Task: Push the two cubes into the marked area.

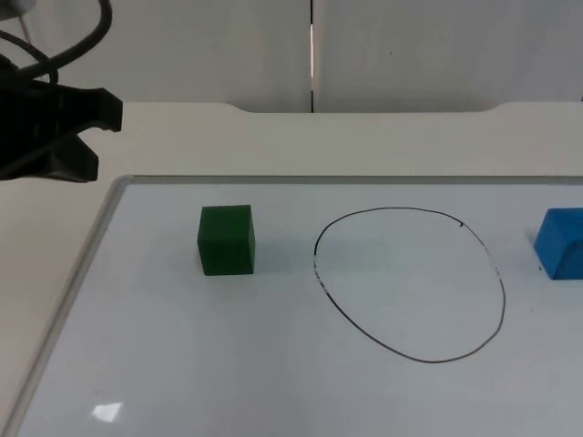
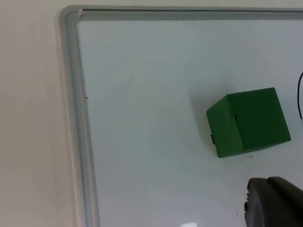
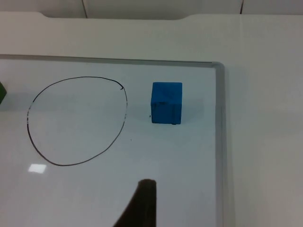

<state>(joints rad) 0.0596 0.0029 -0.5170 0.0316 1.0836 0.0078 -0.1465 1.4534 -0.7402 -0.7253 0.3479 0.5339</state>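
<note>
Green cube (image 1: 226,239) left of the drawn ring (image 1: 410,284), blue cube (image 1: 561,242) right of it (both outside). Left hand (image 1: 77,137) beyond the whiteboard (image 1: 182,364) corner; pressed together.

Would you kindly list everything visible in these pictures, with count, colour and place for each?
green cube: one, green, on the whiteboard, outside the drawn outline, on the left arm's side of it.
blue cube: one, blue, on the whiteboard, outside the outline, on the right arm's side of it.
marked area: one, thin black hand-drawn loop on the whiteboard, between the two cubes, nothing inside it.
whiteboard: one, white with a grey frame, lying flat on the table.
table: one, white, under the board, ending at the partition wall.
partition wall: one, grey, behind the table.
left gripper: one, black, above the table beyond the board's corner.
right gripper: one, black fingertip above the board near the blue cube.
</note>
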